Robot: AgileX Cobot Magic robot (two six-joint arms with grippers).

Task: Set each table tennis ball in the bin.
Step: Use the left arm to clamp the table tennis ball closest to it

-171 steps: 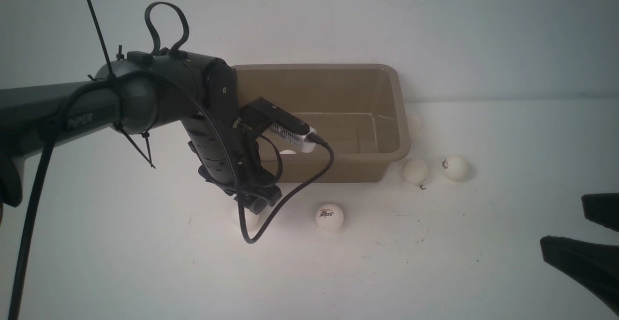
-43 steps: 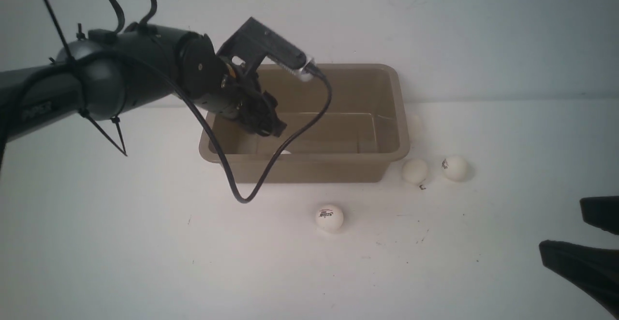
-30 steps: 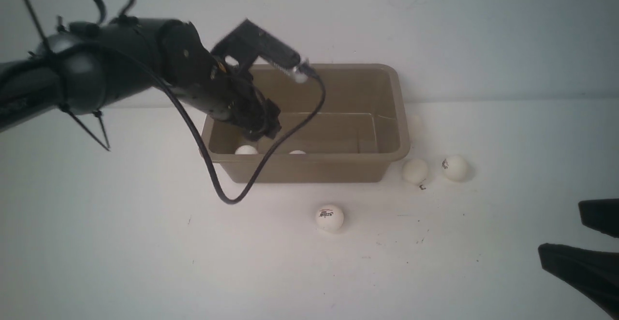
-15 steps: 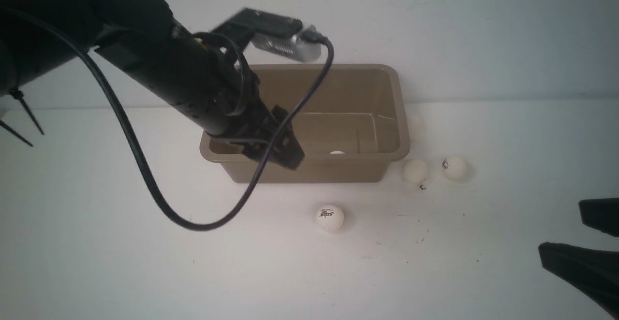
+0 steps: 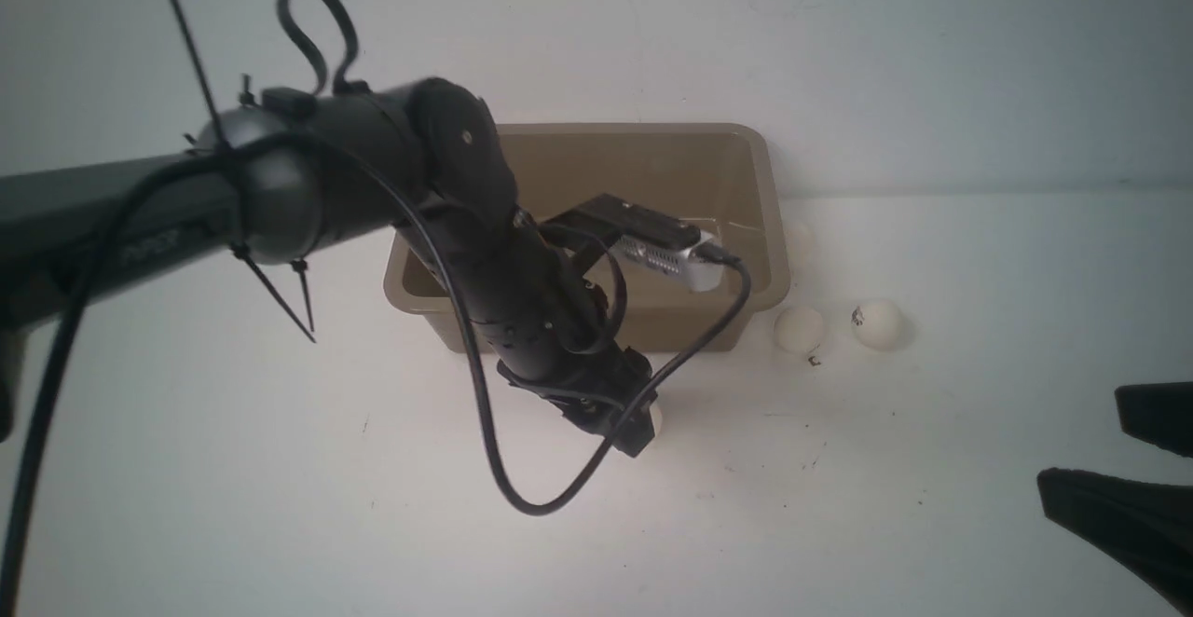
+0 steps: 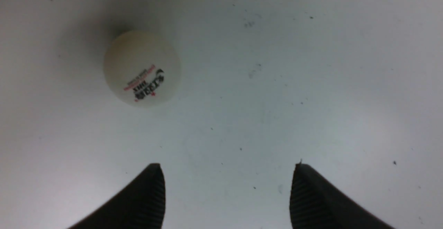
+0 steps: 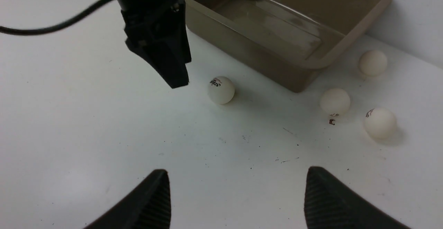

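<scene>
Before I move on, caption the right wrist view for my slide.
Open black gripper facing four white balls outside a taupe plastic bin.

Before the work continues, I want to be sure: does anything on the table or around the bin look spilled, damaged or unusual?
Nothing looks spilled or broken. The only oddity is small dark specks and scuffs on the table, including one darker mark beside a ball near the bin.
</scene>
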